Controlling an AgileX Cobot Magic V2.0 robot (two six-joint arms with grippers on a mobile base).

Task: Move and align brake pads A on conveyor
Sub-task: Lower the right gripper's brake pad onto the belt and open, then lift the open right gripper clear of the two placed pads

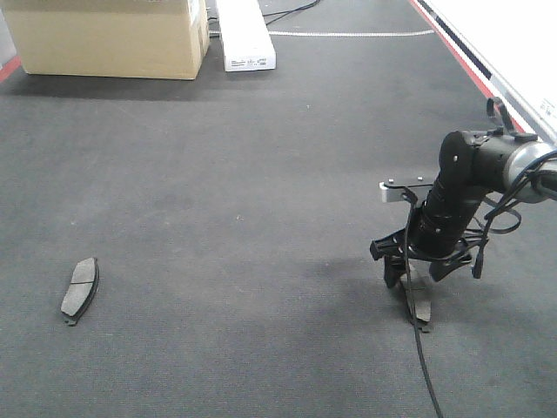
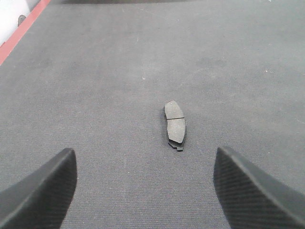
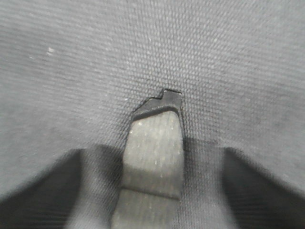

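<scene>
Exterior front-facing view: a wide, matte charcoal-black conveyor belt (image 1: 261,174) with a rough felt-like surface fills the scene. It is bounded on the right by a red frame edge (image 1: 454,54). At the far end stand a tan cardboard box (image 1: 109,39) and, just beside it, a long white carton (image 1: 244,35).

Item one: a small, flat, dark-grey curved brake pad, the lone pad (image 1: 80,289), lies on the belt at the near left. A thin groove crosses its middle and its tabbed end points toward the camera. It is well apart from everything else.

Item two: a second dark-grey curved brake pad, the straddled pad (image 1: 421,305), lies on the belt at the right, directly under the black right gripper (image 1: 416,272). The right arm enters from the right edge with its wrist pointing down. A thin black cable (image 1: 422,366) trails from the wrist toward the near edge.

Right wrist view: the straddled pad runs up the middle of the picture, tabbed end away from the camera. A blurred dark finger (image 3: 43,191) sits on each side, and a strip of belt shows between each finger and the pad. The jaws are apart and not clamped on it. Whether the tips touch the belt cannot be told.

Left wrist view: the left gripper (image 2: 145,152) hangs over the belt. Its two black textured fingers (image 2: 43,191) are spread wide at the lower corners, with bare belt between them. A grooved pad lies ahead of them, well clear, and by its shape and tab it looks like the lone pad.
</scene>
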